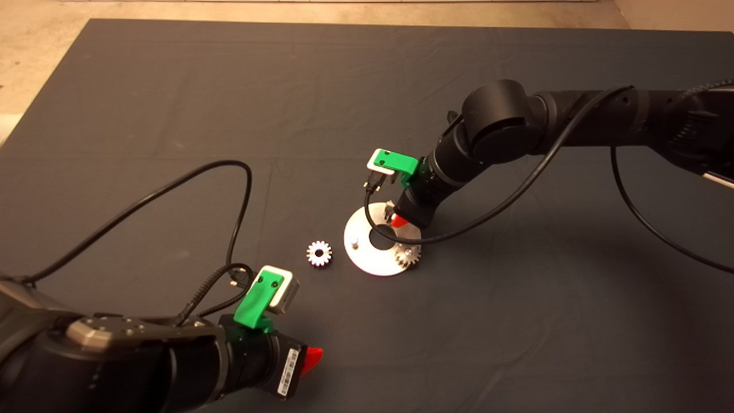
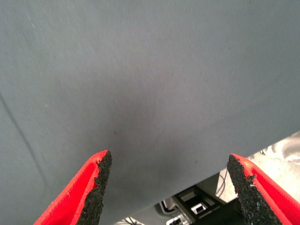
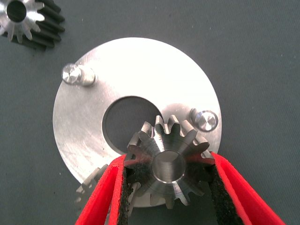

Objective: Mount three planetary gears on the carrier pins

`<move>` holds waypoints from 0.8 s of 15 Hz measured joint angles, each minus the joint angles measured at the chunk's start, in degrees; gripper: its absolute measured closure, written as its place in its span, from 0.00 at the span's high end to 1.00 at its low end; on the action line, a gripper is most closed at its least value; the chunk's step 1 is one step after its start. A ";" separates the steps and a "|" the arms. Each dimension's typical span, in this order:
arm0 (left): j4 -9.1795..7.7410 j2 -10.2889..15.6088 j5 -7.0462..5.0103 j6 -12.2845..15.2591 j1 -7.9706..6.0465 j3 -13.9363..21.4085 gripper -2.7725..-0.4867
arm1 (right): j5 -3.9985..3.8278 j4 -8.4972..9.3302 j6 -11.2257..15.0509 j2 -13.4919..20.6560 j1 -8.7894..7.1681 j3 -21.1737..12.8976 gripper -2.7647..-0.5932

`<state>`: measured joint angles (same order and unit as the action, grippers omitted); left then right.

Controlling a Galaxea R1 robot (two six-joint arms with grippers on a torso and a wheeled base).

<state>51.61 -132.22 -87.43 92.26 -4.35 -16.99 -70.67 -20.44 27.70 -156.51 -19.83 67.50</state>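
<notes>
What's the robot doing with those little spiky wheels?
It's putting gears onto a shiny disc. The right gripper is pinching one gear just above the disc. Another gear already sits on a pin at the disc's edge. A third gear lies on the mat beside the disc. The left gripper waits, open and empty, by the near edge.

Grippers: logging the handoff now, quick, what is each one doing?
Left end effector: open, empty, over bare mat.
Right end effector: shut on a planetary gear, above the disc.
</notes>
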 joint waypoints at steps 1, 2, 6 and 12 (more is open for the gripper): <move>-0.22 0.00 0.00 0.02 0.02 0.02 0.55 | 0.09 0.00 0.00 -0.21 0.00 0.33 0.20; -0.66 0.00 0.00 0.05 0.02 0.07 0.55 | 0.11 0.00 0.00 -0.23 0.00 0.48 0.20; -0.88 0.00 0.00 0.07 0.02 0.11 0.55 | -0.05 -0.02 -1.13 -0.77 0.00 2.59 0.20; -0.88 -0.02 0.02 0.10 0.02 0.16 0.55 | 0.28 -0.02 -3.67 -2.11 -0.01 5.57 0.19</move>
<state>50.74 -132.24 -87.41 92.36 -4.33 -16.84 -70.39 -20.47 24.03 -158.62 -19.85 73.07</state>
